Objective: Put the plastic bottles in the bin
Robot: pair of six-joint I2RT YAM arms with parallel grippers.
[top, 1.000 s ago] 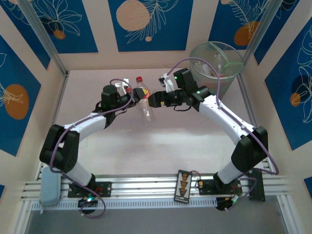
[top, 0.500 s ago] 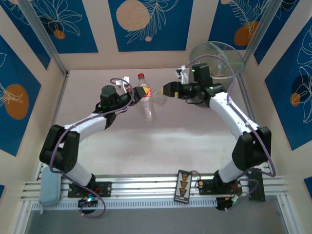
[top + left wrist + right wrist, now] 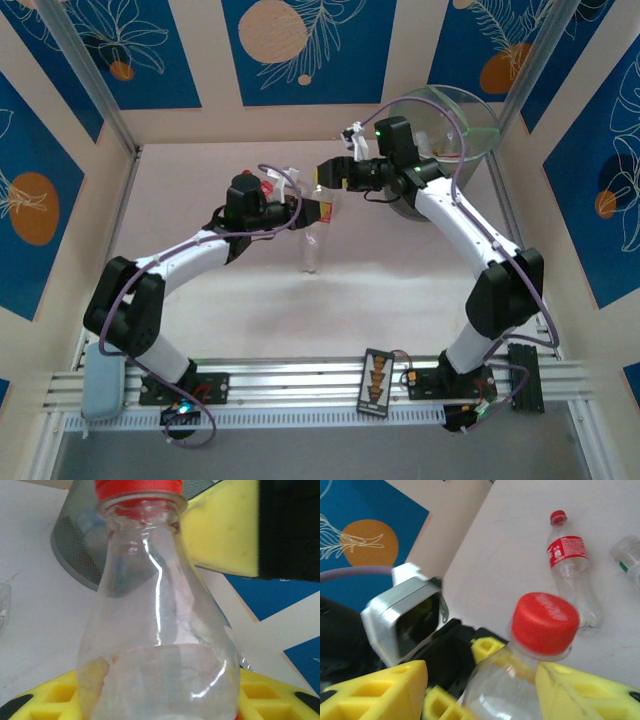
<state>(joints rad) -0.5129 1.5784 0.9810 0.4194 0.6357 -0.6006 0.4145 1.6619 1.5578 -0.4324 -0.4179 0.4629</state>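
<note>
With our left gripper (image 3: 306,212) clamped shut on the bottle (image 3: 157,630), we should let the right gripper (image 3: 333,172), half open around its neck, close firmly before letting go.

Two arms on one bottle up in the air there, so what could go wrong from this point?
1. The left end effector grips the bottle, while the right end effector only straddles its neck with a gap. If the left lets go too early, the bottle would probably drop.
2. A hold just under the red cap leaves the body dangling, so it might knock the bin at its rim.
</note>
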